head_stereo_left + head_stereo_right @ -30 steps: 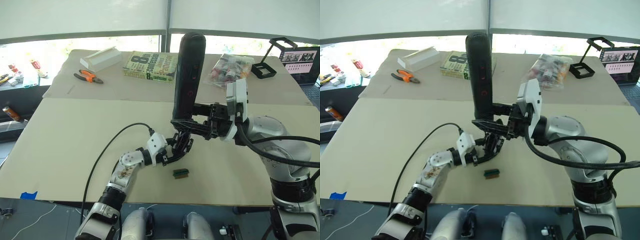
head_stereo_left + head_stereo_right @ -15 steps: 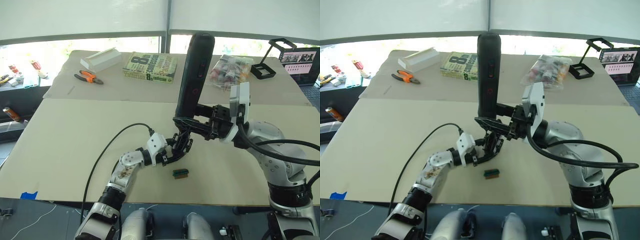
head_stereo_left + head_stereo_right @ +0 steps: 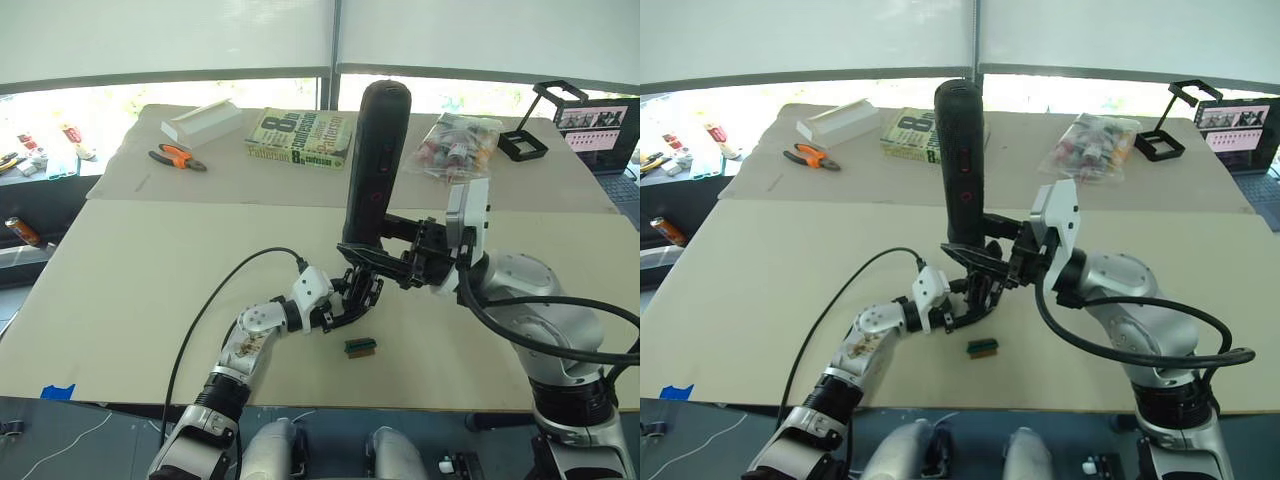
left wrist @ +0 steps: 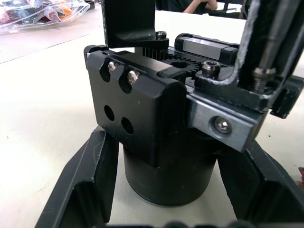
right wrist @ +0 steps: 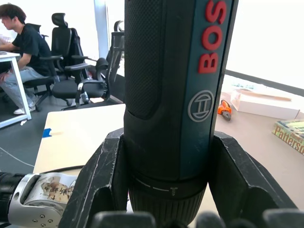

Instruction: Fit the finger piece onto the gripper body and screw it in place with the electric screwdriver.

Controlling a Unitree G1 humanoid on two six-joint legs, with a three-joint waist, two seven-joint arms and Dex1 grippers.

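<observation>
The right gripper (image 3: 362, 256) is clamped around the lower end of the electric screwdriver (image 3: 371, 165), one black finger on each side of the barrel. The tool stands nearly upright, leaning a little, its rounded butt high above the bench (image 3: 150, 270) and its working end pointing down between the fingers. In the right wrist view the fingers (image 5: 240, 180) press against the collar of the tool, whose red lettering runs up the dark casing.

Directly under the screwdriver, the left gripper (image 3: 352, 303) has closed on the gripper body (image 3: 360, 290), holding it just above the bench surface near the front middle. The left wrist view shows that block close up (image 4: 156, 118): two screw heads and two empty holes on one face, a gear rack on top, and the left fingers (image 4: 88, 183) hugging its round base from both sides. I cannot tell whether the bit touches the block; the spot is hidden by the right gripper.

A small green block (image 3: 361, 346) lies on the bench just beside the left gripper, toward the front edge. Farther back sit a book (image 3: 300, 136), orange-handled pliers (image 3: 177, 154), a white box (image 3: 203, 117) and a clear bag of small items (image 3: 458, 143).
</observation>
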